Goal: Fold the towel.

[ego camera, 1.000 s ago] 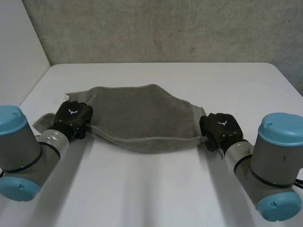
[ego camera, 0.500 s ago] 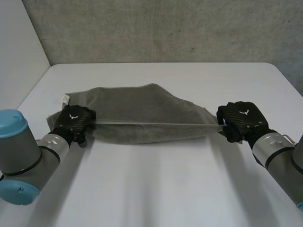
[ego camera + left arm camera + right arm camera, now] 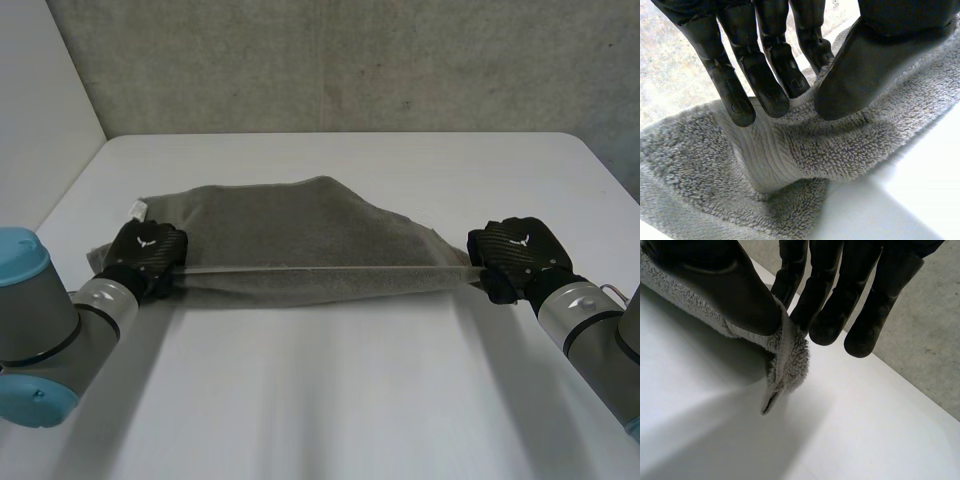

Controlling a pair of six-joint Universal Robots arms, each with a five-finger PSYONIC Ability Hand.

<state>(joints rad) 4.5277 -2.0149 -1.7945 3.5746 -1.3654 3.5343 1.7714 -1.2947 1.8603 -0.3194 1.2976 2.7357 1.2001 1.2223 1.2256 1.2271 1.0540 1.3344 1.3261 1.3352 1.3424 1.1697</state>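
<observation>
A grey terry towel (image 3: 300, 225) lies across the middle of the white table (image 3: 330, 390), its near edge lifted and pulled into a straight taut line between my two hands. My left hand (image 3: 147, 253) is at the towel's near left corner. In the left wrist view its thumb (image 3: 865, 70) and fingers (image 3: 765, 85) pinch the towel's (image 3: 840, 145) banded edge. My right hand (image 3: 515, 255) holds the near right corner. In the right wrist view the towel's corner (image 3: 785, 357) is squeezed between that hand's thumb (image 3: 725, 290) and fingers (image 3: 822, 315), with a short tip hanging below.
A small white label (image 3: 136, 209) sticks out at the towel's far left corner. A rough grey wall (image 3: 350, 60) stands behind the table's far edge. Bare tabletop lies in front of the towel, between my arms.
Both hands have moved apart, the right one well to the right. The towel's sagging near edge has been drawn out straight and taut.
</observation>
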